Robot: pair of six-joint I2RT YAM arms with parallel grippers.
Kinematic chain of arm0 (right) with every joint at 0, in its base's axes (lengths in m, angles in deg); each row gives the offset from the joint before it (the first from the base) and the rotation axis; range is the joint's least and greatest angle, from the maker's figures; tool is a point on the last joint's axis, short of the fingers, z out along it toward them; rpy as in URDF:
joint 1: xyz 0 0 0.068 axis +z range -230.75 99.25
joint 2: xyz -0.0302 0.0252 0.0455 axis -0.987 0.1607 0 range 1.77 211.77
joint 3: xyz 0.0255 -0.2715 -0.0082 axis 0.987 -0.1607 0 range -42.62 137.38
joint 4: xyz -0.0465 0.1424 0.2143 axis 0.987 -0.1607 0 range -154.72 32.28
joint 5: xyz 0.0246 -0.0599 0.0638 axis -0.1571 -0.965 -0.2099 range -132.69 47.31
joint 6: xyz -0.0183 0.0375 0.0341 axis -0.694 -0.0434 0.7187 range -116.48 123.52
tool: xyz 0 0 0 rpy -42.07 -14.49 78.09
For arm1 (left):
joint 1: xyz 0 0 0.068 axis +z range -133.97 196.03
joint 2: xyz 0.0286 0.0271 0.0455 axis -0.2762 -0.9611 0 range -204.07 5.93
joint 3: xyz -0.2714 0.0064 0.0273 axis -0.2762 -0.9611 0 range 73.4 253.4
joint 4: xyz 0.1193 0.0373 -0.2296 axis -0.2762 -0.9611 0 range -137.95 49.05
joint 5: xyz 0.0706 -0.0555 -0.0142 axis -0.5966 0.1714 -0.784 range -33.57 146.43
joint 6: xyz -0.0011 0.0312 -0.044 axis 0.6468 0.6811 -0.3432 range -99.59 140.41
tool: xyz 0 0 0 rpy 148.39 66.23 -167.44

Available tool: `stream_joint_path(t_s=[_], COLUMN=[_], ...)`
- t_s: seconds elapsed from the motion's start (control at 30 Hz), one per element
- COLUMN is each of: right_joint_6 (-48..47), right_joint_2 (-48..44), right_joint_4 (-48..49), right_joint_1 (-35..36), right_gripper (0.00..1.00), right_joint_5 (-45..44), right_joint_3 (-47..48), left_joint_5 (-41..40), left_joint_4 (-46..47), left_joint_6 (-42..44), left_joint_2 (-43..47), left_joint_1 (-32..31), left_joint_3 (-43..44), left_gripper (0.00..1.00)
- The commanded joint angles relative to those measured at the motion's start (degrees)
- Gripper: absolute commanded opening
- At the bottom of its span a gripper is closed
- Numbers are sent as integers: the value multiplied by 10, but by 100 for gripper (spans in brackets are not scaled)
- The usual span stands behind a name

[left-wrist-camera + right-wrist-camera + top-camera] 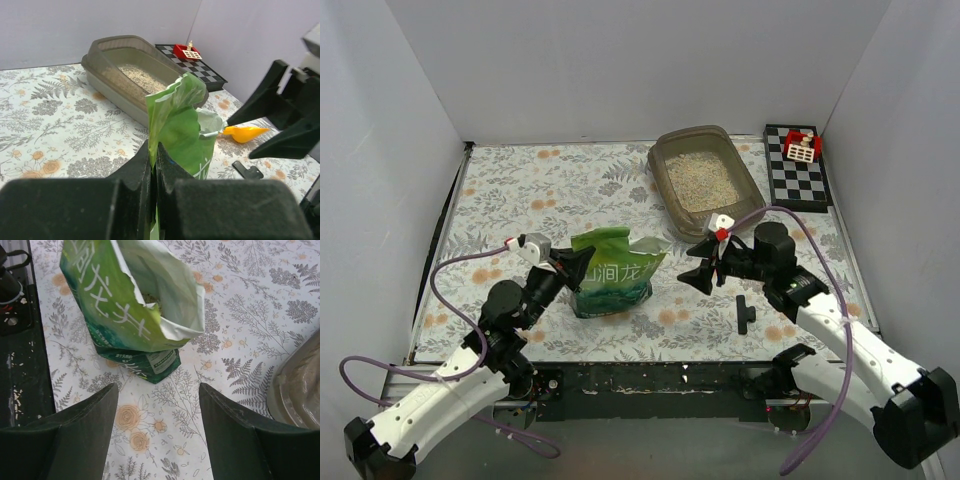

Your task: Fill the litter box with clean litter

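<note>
While the left gripper [569,262] clamps a fold of the crinkled green foil bag [612,280] at its torn top edge, we see the right gripper [700,265] hanging just beside the bag's other side, jaws spread and holding nothing. The grey-brown rectangular plastic litter box [658,168] sits at the back of the flower-patterned table [520,190], just right of centre, close beside a black-and-white checkered board [800,180]. A layer of pale beige sandy litter [702,182] is already across its floor. A yellow-orange plastic scoop [245,133] lies near the right gripper. We judge the foil thin, slick and floppy at the mouth, with the weight low in loose granules that will shift and run. A second hold on the opposite lip, or low on the firmer base, looks safest for lifting and tipping.
</note>
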Motion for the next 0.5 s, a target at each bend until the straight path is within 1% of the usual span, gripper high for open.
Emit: stream_joint_path(t_s=[0.0, 0.1, 0.2, 0.27, 0.4, 0.47], right_joint_6=[-37, -30, 8, 20, 53, 83], right_joint_2=[47, 63, 74, 82, 120, 148], right_joint_4=[124, 176, 252, 303, 363, 421], right_joint_1=[-11, -31, -59, -64, -63, -64], right_gripper=[73, 74, 74, 74, 73, 72], right_joint_5=[37, 90, 176, 215, 289, 306], right_joint_3=[-15, -29, -44, -48, -40, -47], left_joint_5=[17, 35, 56, 61, 58, 57], left_joint_4=[-25, -62, -91, -109, -127, -127], left_joint_6=[-33, -44, -59, -76, -98, -105], left_joint_2=[30, 52, 70, 79, 93, 100], left_joint_1=[4, 5, 5, 5, 5, 4], left_joint_3=[51, 64, 74, 78, 75, 72], left_gripper=[0, 0, 0, 0, 0, 0])
